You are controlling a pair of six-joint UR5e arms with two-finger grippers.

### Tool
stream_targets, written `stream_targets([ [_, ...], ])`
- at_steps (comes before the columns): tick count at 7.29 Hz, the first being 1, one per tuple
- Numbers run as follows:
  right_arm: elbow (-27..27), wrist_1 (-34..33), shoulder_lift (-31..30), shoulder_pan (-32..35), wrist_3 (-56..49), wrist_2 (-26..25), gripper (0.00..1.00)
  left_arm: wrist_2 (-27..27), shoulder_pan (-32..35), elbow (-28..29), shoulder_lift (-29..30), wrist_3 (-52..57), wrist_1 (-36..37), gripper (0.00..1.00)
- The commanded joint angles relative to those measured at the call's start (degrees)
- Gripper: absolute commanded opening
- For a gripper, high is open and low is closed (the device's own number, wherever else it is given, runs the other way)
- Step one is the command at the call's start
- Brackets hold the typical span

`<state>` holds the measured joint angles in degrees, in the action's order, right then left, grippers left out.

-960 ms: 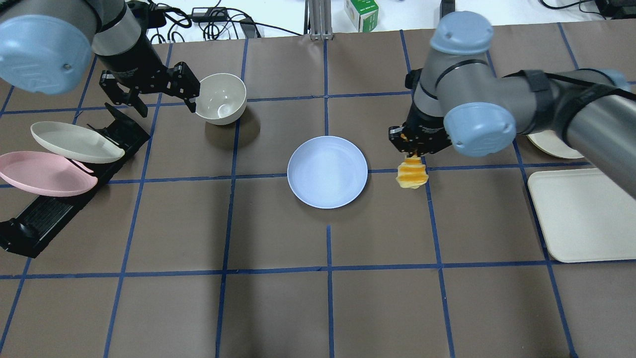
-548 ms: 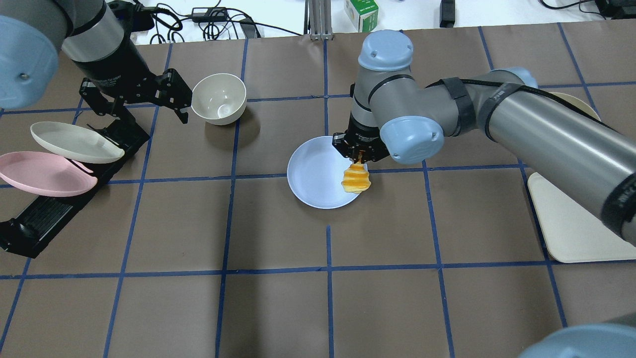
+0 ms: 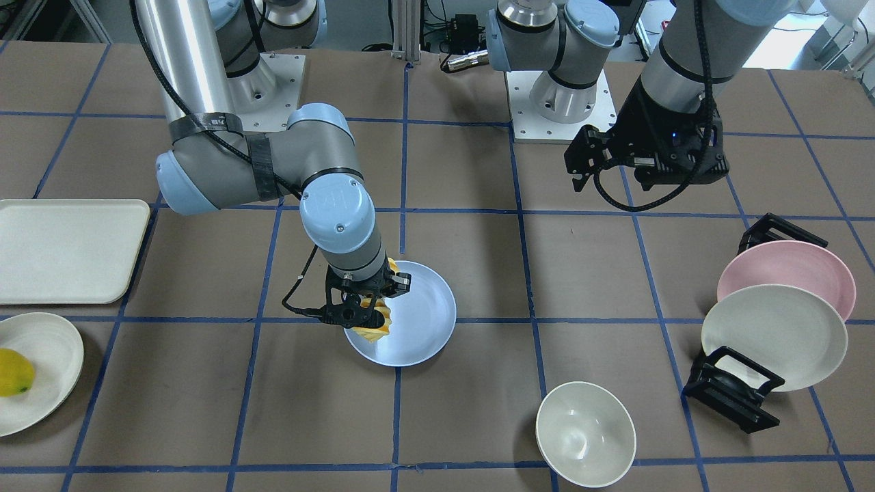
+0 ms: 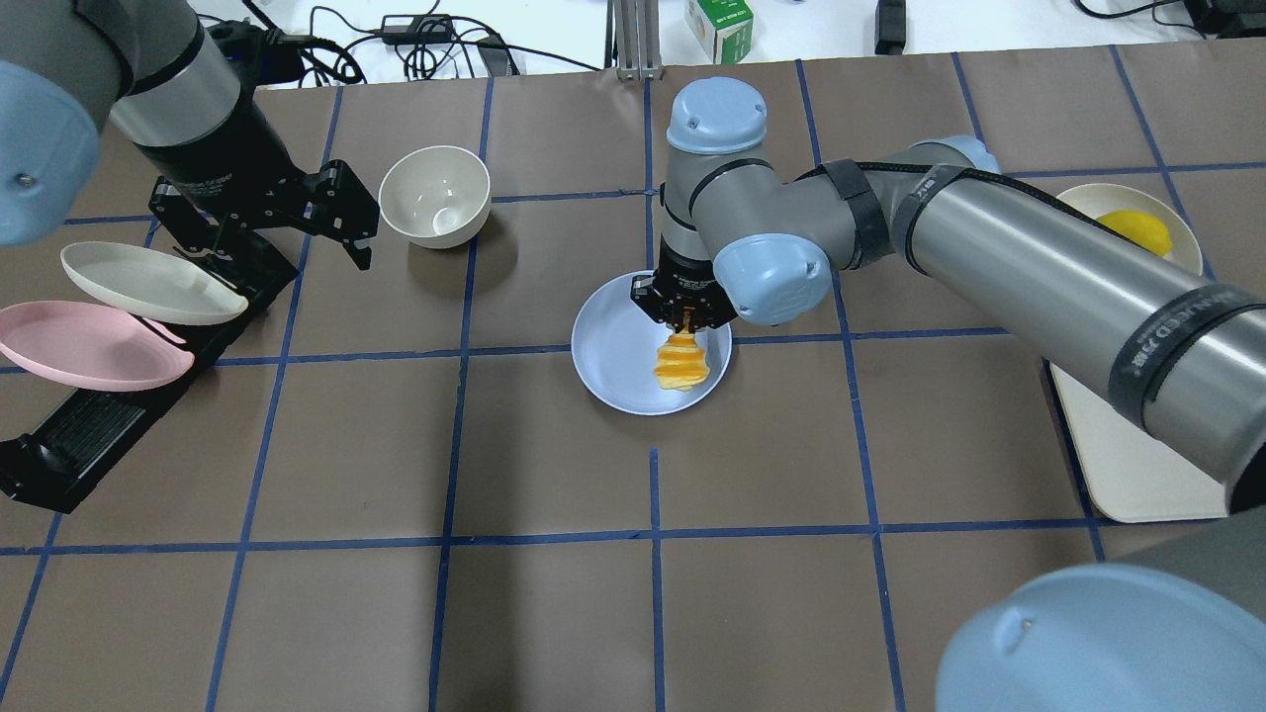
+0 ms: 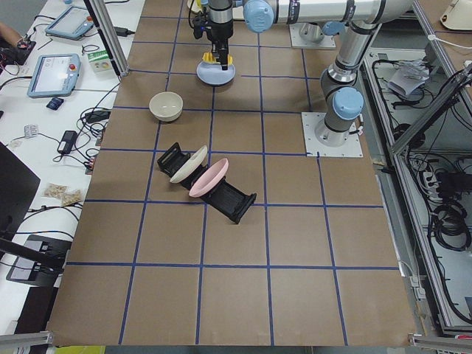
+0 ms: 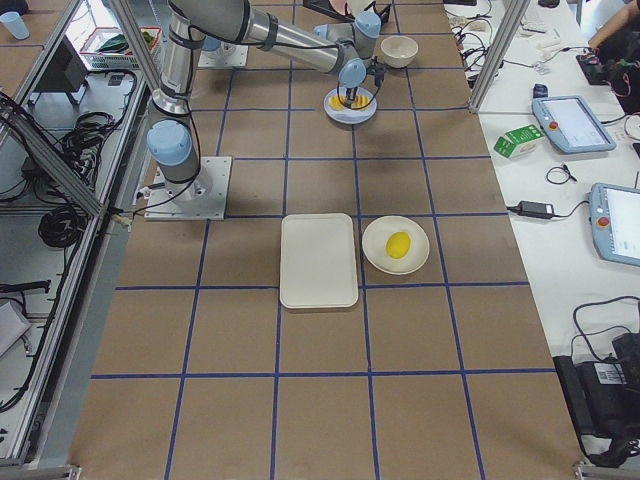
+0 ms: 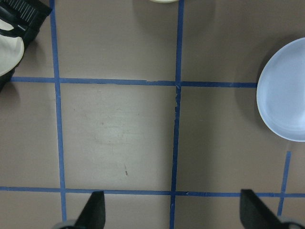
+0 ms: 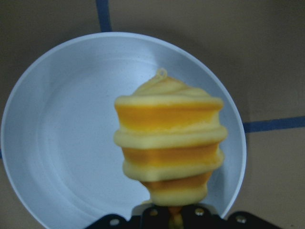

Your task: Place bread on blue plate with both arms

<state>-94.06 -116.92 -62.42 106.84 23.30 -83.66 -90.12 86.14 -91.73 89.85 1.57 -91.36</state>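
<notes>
A: The right pincer (image 4: 682, 316) is over the blue plate (image 4: 613, 346), clamped tight around the middle of the bread (image 4: 680, 364), and the loaf lies roughly level, sticking out on both sides.

B: That looks like the placing step. In the wrist view the bread hangs above the plate's hollow, off centre and nearer the rim on one side. Whether its underside touches the plate, there's no telling.

A: So what does the next move ask?

B: Probably a short descent, perhaps a nudge toward the middle, then the fingers parting. Released that near the rim, the loaf could topple out onto the worktop (image 4: 554, 613).

A: And the left pincer (image 7: 174, 214)?

B: Spread wide with nothing in it, it hovers over the worktop well apart from the plate and the white bowl (image 4: 435, 196).

A: Anything readable out there?

B: Very little. A green-and-white carton (image 4: 720, 25) at the far edge carries print too small to make out. The lettering along the right arm (image 4: 1039, 257) is no clearer.
</notes>
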Motion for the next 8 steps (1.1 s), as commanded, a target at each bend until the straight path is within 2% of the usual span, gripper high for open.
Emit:
stream_targets([
  [1, 0.0, -0.4, 1.1, 0.0, 0.3, 0.4, 0.02, 0.1, 0.0, 0.0, -0.6, 0.0, -0.1, 1.0],
  [2, -0.4, -0.4, 1.2, 0.0, 0.5, 0.3, 0.19, 0.6, 0.1, 0.1, -0.6, 0.0, -0.1, 1.0],
  [3, -0.4, -0.4, 1.2, 0.0, 0.7, 0.4, 0.47, 0.3, 0.1, 0.0, -0.6, 0.0, -0.1, 1.0],
  [4, -0.4, -0.2, 1.3, 0.0, 0.7, 0.4, 0.64, 0.7, 0.1, 0.1, -0.6, 0.0, -0.1, 1.0],
  [6, -0.4, -0.4, 1.5, 0.0, 0.7, 0.3, 0.81, 0.0, 0.1, 0.0, -0.6, 0.0, -0.1, 1.0],
  [8, 0.4, -1.1, 1.2, -0.1, 0.4, 0.4, 0.88, 0.0, 0.0, 0.0, -0.5, 0.1, 0.0, 1.0],
])
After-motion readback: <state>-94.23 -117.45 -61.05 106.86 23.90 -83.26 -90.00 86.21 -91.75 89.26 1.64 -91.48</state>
